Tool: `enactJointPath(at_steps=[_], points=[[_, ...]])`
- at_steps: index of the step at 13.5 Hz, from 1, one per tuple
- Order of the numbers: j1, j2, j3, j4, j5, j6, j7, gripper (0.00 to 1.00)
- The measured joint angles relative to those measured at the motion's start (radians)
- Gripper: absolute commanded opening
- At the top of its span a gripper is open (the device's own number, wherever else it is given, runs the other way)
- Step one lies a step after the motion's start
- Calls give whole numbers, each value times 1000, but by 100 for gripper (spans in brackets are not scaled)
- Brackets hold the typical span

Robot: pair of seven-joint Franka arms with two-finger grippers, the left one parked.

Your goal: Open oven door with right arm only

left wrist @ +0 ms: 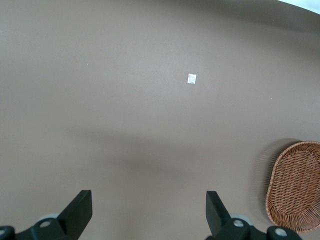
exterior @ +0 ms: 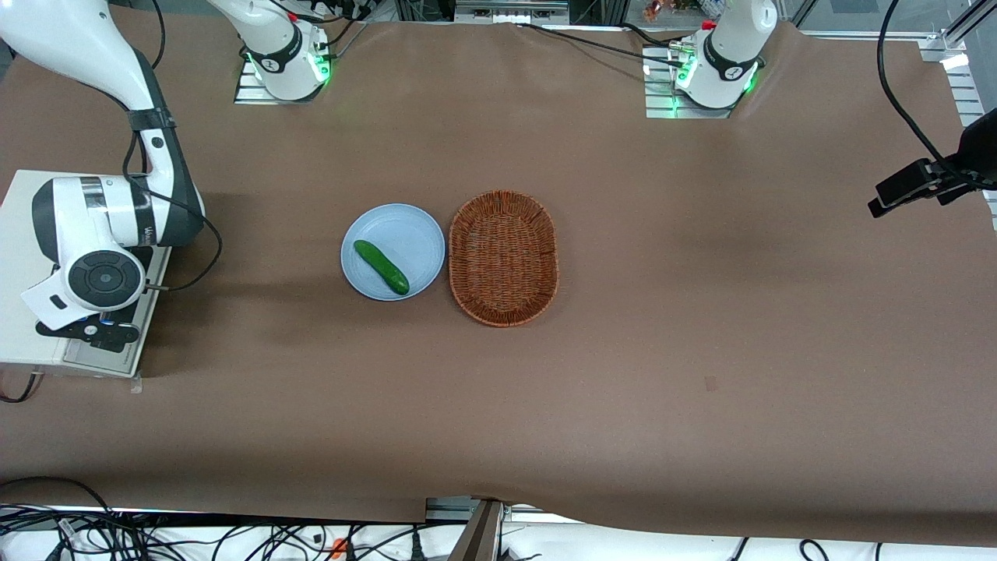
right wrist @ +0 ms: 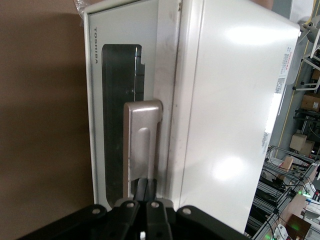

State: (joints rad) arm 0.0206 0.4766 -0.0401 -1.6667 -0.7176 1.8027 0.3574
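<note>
End effector (right wrist: 146, 187) fingers together at bar handle (right wrist: 141, 145), oven door (right wrist: 125, 90) — "TOSHIBA" — shut

"TOSHIBA" stands printed on the oven door (right wrist: 127, 107) frame; nothing else legible.

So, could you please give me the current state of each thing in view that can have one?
oven door: shut, flush with the oven.
door handle: gripper fingers at one end.
gripper: over the oven door, fingers close together at the handle.
plate: holds a cucumber.
wicker basket: empty, beside the plate.
</note>
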Motion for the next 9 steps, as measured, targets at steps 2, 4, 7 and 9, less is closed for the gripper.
enactJointPath(at_steps=[2,4,7,9], points=[[1,1,0,0,0,0,24,0],[3,2,1,0,0,-2,41,0],[21,5,6,-3,3,-6,60,0],[40,11,11,-4,13,-8,77,0]])
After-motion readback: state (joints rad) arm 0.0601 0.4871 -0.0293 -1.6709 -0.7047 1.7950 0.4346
